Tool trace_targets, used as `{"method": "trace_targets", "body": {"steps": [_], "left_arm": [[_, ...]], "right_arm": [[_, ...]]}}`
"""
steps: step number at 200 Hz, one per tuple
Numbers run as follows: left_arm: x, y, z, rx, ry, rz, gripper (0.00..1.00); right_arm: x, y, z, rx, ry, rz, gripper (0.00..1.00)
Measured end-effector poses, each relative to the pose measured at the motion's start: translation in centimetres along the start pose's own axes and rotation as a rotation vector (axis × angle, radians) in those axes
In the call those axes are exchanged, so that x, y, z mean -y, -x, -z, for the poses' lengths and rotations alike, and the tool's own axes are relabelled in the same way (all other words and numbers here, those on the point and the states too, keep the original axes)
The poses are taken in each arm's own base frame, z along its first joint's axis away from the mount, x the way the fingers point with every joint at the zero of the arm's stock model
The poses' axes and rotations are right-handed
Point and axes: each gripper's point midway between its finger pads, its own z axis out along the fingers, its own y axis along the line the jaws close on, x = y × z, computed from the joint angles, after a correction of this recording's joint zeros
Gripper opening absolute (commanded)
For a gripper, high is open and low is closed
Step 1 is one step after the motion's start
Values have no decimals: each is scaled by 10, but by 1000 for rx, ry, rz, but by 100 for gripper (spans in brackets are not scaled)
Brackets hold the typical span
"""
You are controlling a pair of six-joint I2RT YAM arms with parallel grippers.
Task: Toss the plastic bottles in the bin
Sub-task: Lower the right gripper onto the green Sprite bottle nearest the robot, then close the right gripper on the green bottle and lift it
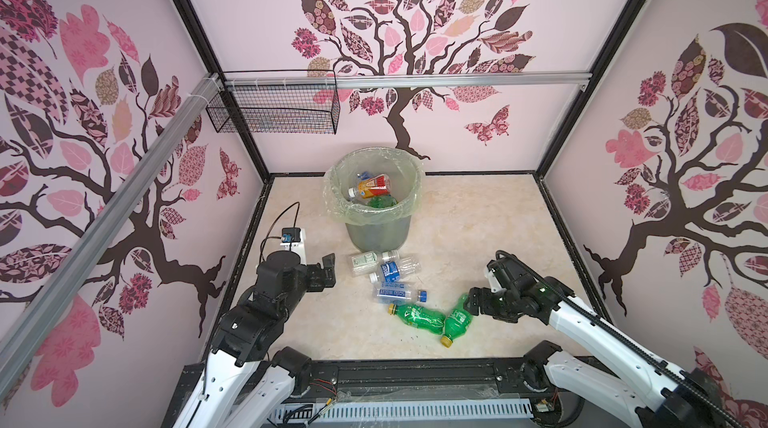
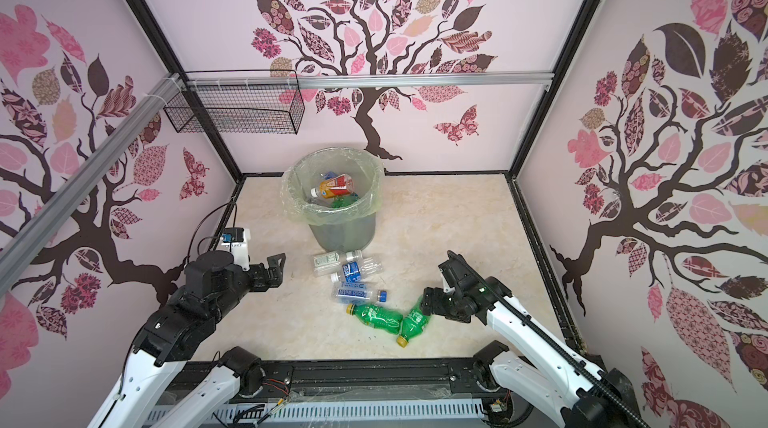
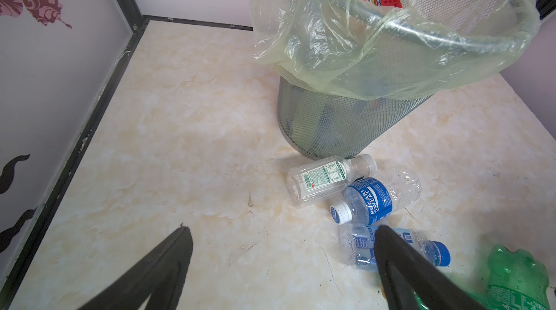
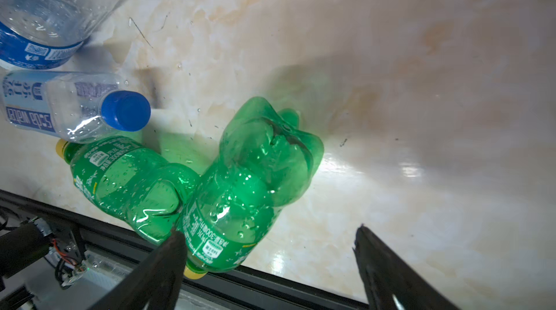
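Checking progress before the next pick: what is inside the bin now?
The bin holds an amber red-labelled bottle lying on top, with a green bottle partly under it. Something blue also shows behind the red-labelled bottle.

You see two green plastic bottles (image 1: 417, 317) (image 1: 457, 320) with yellow caps, a clear blue-labelled bottle (image 1: 392, 271) with a white cap, a clear pale-blue-labelled bottle (image 1: 395, 293) with a blue cap, and a clear white-labelled bottle (image 1: 365, 260). The round grey-green mesh bin (image 1: 376, 234) has a pale yellow-green liner and holds an amber red-labelled bottle (image 1: 372, 185). Your cream floor (image 1: 478, 218) is marble-veined.
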Motion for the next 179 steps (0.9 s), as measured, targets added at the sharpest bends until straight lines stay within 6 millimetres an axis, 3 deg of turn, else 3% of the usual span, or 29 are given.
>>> {"method": "trace_targets", "body": {"steps": [41, 119, 156, 179], "left_arm": [[0, 0, 0, 2, -1, 1, 98], [-2, -4, 0, -13, 10, -4, 98], [-4, -5, 1, -20, 19, -8, 98], [-5, -5, 1, -19, 24, -14, 98]], "right_arm": [[-4, -11, -24, -51, 44, -35, 91], [-8, -2, -51, -67, 51, -41, 63], [-8, 16, -52, -10, 5, 10, 52], [-9, 36, -44, 56, -50, 61, 51]]}}
